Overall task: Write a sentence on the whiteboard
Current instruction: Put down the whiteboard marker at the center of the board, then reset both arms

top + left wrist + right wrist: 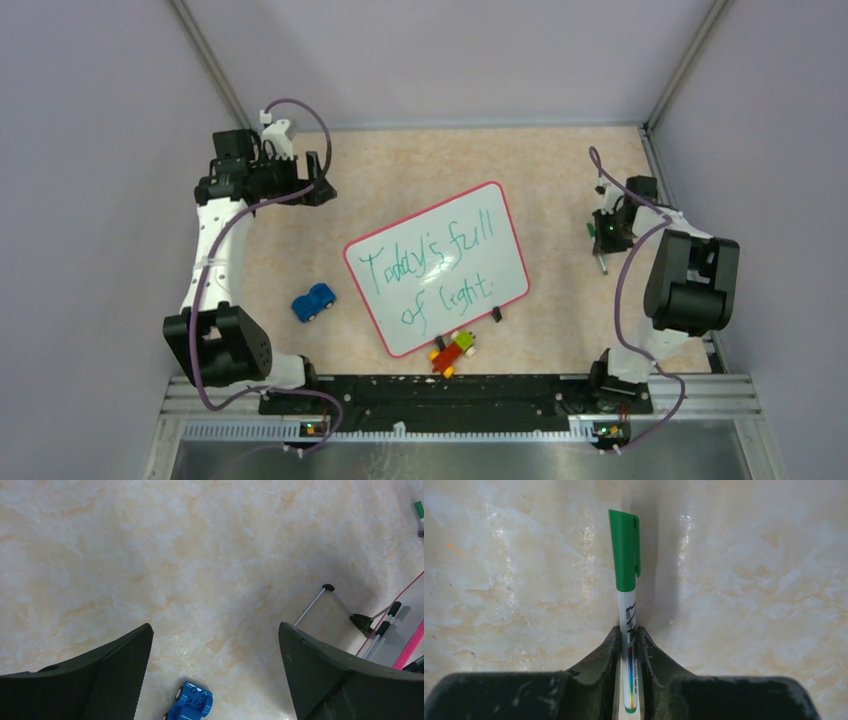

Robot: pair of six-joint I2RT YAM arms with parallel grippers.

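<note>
The whiteboard (508, 262) lies tilted at the middle of the table, white with a red-pink rim. The sentence (430, 268) on it reads "Today's full of light." in two green-teal lines. My right gripper (603, 240) is at the right of the board, low over the bare table. In the right wrist view it (629, 630) is shut on a green-capped marker (625, 550), cap pointing away. My left gripper (318, 190) is at the far left, open and empty (215, 627), well above the table. The board's pink rim (410, 649) shows at the left wrist view's right edge.
A blue toy car (314, 301) sits left of the board; it also shows below my left fingers (192, 702). A multi-coloured brick toy (453, 350) lies at the board's near edge. Thin metal stand legs (314, 604) lie by the board. Walls enclose the table.
</note>
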